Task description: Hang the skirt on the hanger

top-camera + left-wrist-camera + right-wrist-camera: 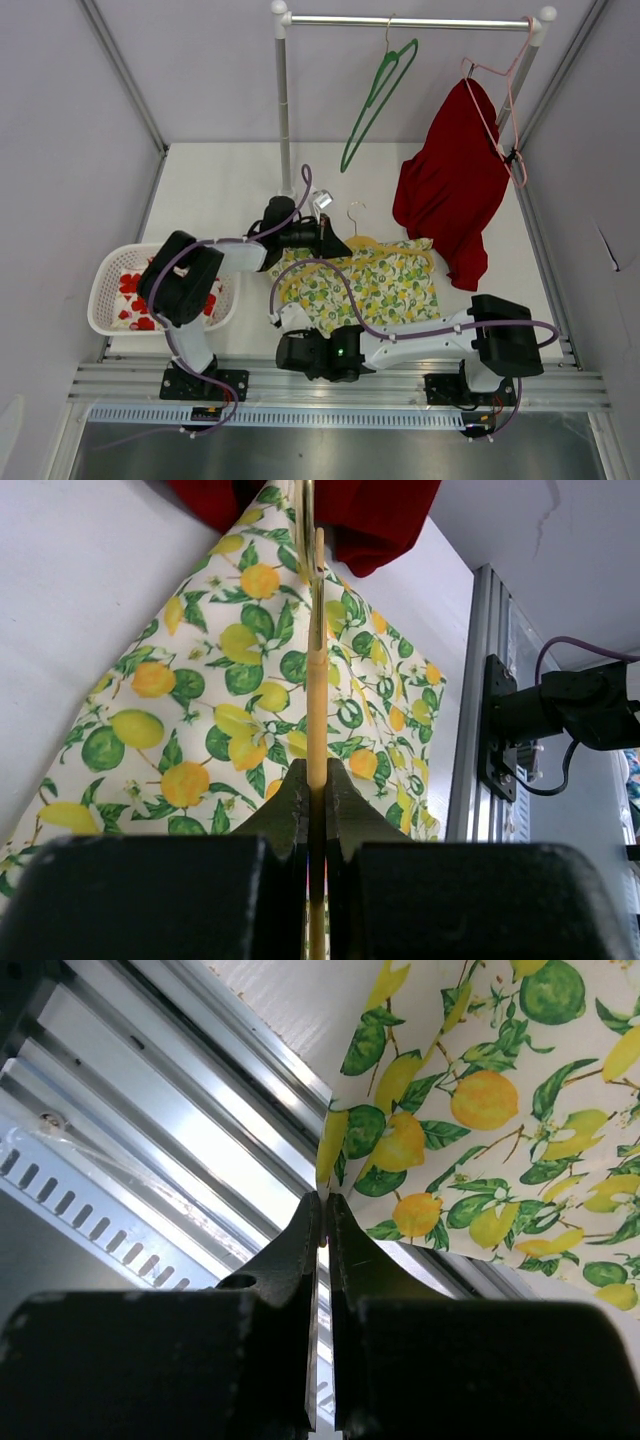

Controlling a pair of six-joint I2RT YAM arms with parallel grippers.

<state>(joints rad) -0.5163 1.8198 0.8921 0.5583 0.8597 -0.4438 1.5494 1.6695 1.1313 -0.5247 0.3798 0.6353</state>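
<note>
One lemon-print skirt (pixel 385 280) lies flat on the white table (pixel 220 190), centre-right, between your two arms. Its far edge is near the hem of the red garment (pixel 450 190).

You have three hangers in view:
- One tan hanger (pixel 318 680) is down across the skirt's far part, its hook pointing toward the rack.
- One green hanger (pixel 375 105) hangs bare on the rail (pixel 410 20).
- One pink hanger (pixel 511 120) is at the rail's right end and carries the red garment, which drapes down to the table.

Your left gripper (pixel 317 775) has its jaws closed tight on the tan hanger's thin bar. The bar is seen edge-on, running straight out from between the fingers over the skirt print. From the top camera, that gripper (pixel 325 238) sits near the middle of the skirt's far edge.

Your right gripper (pixel 322 1210) also has its jaws pressed together. The skirt's near-left corner meets the fingertips and looks pinched there, lifted just off the table edge above the aluminium rails. From above, it (pixel 285 318) is at the skirt's near-left corner, close to the arm bases.

One white basket (pixel 100 290) stands at the table's left edge, well apart from the skirt. It holds one red-and-white floral cloth (pixel 130 290), partly hidden under the left arm.

The skirt is not on any hanger. The tan hanger lies across its far part.
</note>
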